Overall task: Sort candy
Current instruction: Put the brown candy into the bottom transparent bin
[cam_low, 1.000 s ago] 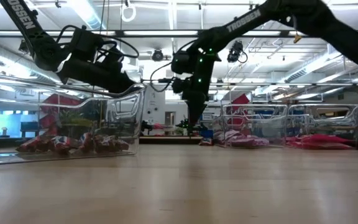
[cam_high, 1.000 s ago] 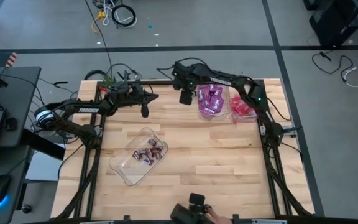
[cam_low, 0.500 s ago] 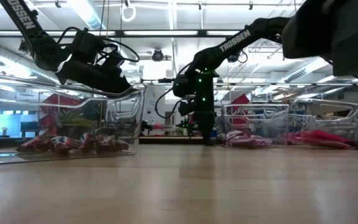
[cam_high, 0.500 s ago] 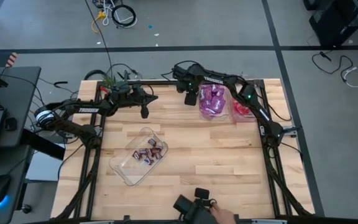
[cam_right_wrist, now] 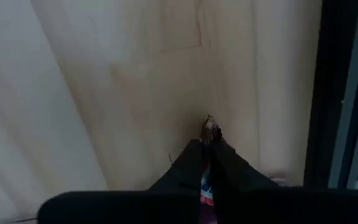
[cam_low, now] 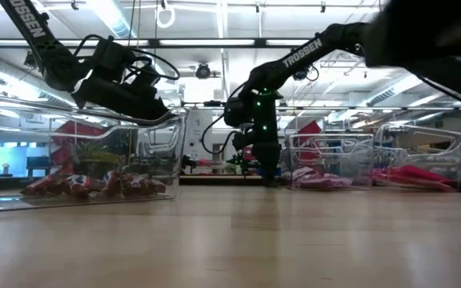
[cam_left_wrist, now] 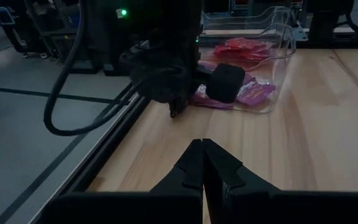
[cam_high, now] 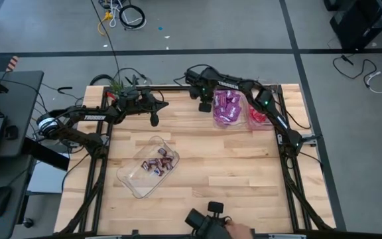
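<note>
"TROSSEN"-lettered right hand (cam_right_wrist: pixel 207 163) pinched on a candy (cam_right_wrist: pixel 211 129) beside the purple-candy tray (cam_high: pixel 227 106); left hand (cam_left_wrist: pixel 202 167) closed, empty

The pale wooden table (cam_high: pixel 231 166) lies bare across the centre and lower right of the high view. Obstacles: a clear plastic tray of dark brown pieces (cam_high: pixel 150 166) at lower left; two clear trays, one with purple packets (cam_high: pixel 226 108), one with red packets (cam_high: pixel 259 117), at the upper right edge. Both dark arms crowd the upper edge.
</note>
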